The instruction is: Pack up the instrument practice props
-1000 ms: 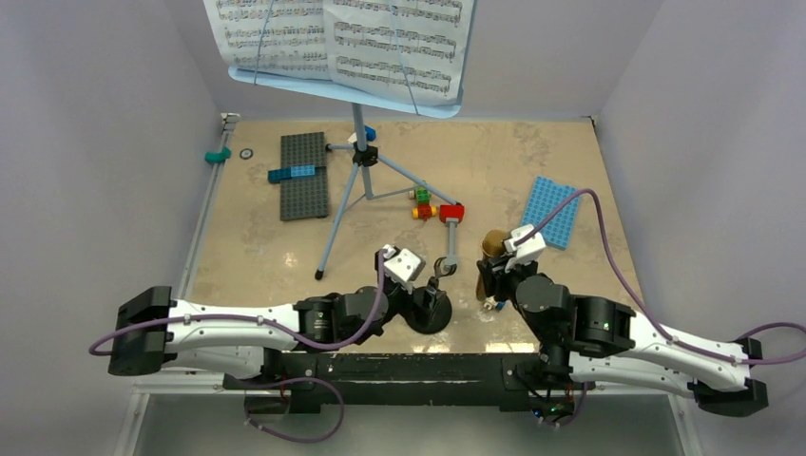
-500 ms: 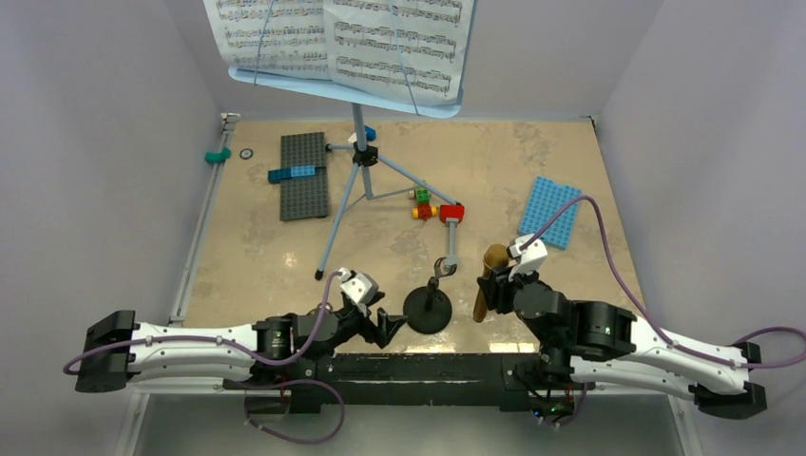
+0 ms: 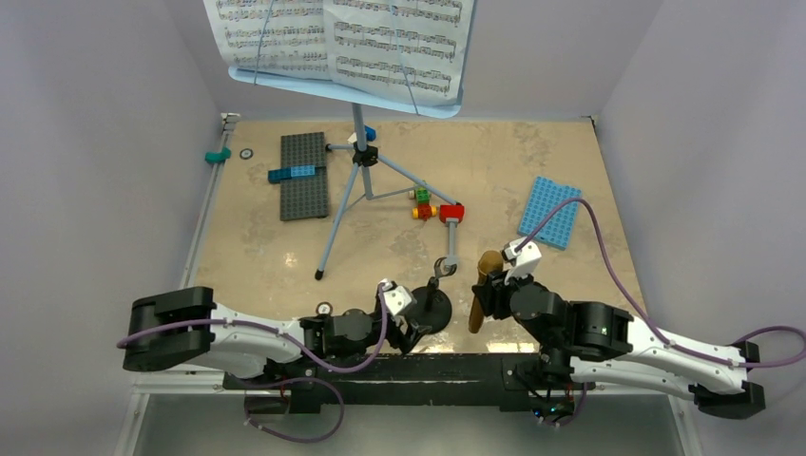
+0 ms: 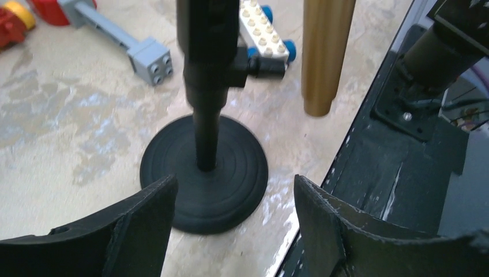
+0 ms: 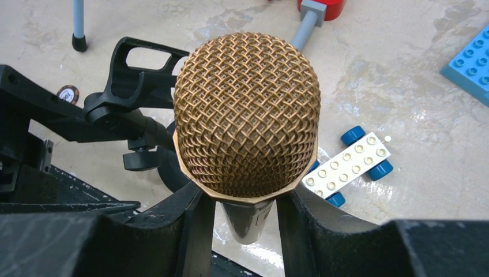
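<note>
The gold-brown toy microphone [image 5: 247, 115] stands upright in my right gripper [image 5: 245, 199], which is shut on its handle; it also shows in the top view [image 3: 481, 285] and the left wrist view [image 4: 326, 52], its lower end close to the table. The black round-base mic stand [image 4: 204, 167] stands near the front edge [image 3: 430, 306]. My left gripper [image 4: 233, 184] is open and empty, low, just in front of the base [image 3: 411, 328]. The light-blue tripod music stand [image 3: 358, 157] stands at the back, with white sheet-music pages [image 3: 342, 38] on its desk.
A grey baseplate [image 3: 304, 176] with blue bricks lies back left, a blue baseplate [image 3: 551, 211] right. A red and grey brick piece [image 3: 451, 223] and a white wheeled brick [image 5: 349, 167] lie beside the mic stand. The black front rail [image 4: 403, 161] runs close by.
My left gripper pulled back to the left, away from the mic stand, then came forward again to face its base. My right gripper has drawn the microphone slightly toward the near edge.
</note>
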`<control>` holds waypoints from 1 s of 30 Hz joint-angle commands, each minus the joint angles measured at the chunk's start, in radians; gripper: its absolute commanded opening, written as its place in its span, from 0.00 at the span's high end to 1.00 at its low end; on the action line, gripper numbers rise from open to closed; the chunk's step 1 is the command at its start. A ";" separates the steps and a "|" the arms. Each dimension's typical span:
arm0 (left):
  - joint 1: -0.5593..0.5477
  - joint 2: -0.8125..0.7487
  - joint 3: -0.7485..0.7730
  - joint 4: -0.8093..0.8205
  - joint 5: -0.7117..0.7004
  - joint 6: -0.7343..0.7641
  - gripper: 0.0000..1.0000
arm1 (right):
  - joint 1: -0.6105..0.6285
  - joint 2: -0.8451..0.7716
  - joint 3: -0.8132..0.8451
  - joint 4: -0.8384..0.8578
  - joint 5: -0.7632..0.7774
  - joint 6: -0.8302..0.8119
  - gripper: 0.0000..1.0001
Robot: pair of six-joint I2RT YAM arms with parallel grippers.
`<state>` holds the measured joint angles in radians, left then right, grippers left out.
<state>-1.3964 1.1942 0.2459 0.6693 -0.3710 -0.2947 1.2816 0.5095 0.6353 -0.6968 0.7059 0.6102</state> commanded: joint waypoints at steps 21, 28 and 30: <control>0.000 -0.657 0.028 -0.410 0.069 -0.217 0.00 | -0.021 0.105 0.413 -0.002 -0.565 -0.092 1.00; 0.000 -0.762 0.118 -0.319 0.283 -0.174 0.00 | -0.108 0.242 0.485 0.183 -0.736 -0.097 1.00; 0.000 -0.727 0.162 -0.302 0.349 -0.161 0.00 | -0.139 0.287 0.487 0.247 -0.796 -0.087 1.00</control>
<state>-1.3960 0.4347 0.3084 0.3004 -0.2054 -0.4808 1.1942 0.7097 1.0863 -0.6174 0.0723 0.5293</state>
